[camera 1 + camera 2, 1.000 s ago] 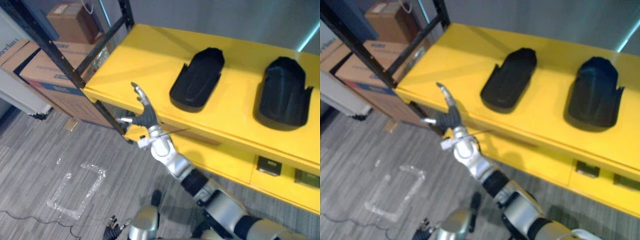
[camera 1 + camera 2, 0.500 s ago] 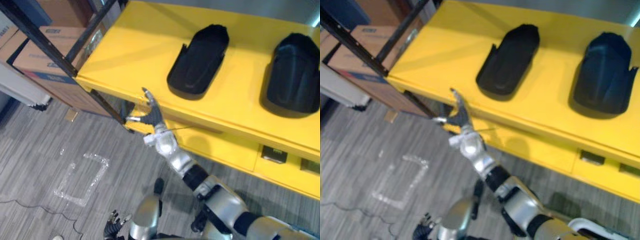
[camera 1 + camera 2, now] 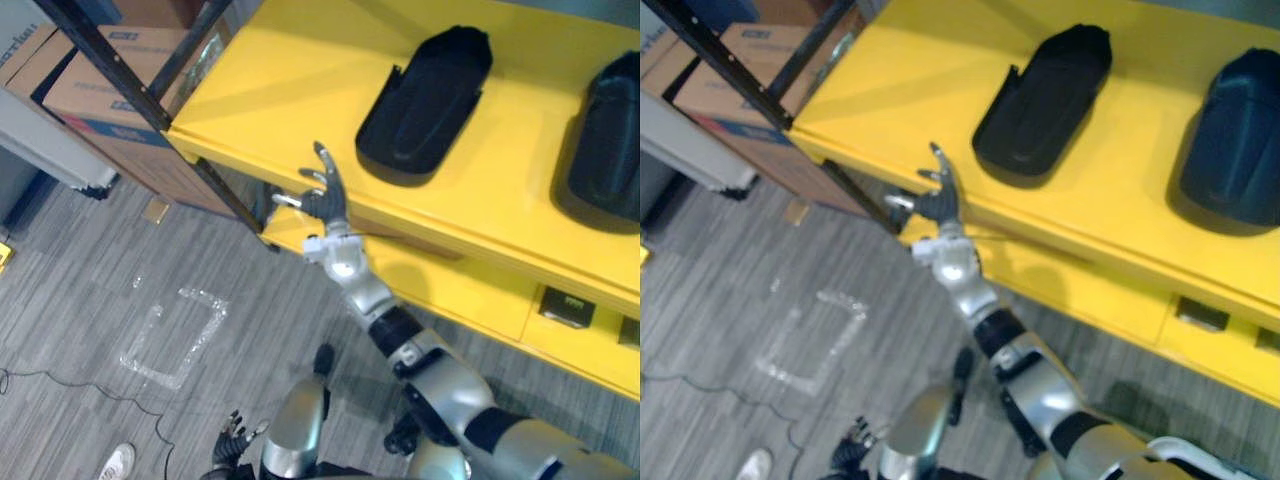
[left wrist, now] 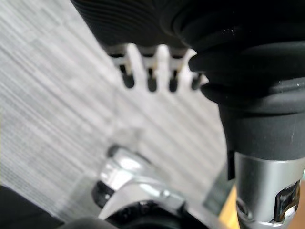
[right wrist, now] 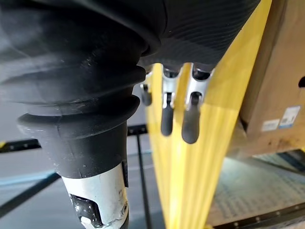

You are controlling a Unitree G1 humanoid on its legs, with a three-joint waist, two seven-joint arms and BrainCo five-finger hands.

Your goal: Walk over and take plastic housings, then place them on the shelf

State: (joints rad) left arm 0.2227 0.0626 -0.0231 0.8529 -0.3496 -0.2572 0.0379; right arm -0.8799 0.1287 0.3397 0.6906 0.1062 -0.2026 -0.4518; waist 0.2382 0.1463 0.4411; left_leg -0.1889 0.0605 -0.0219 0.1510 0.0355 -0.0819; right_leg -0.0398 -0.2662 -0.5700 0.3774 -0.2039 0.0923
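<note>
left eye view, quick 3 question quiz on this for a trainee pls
1. How many black plastic housings lie on the yellow shelf? A one, B two, C four
2. True or false: the right hand is curled round a housing.
3. What stands on the floor past the shelf's left end?
Key: 1 B. 2 false: it is open by the shelf's front edge, holding nothing. 3 cardboard boxes.
</note>
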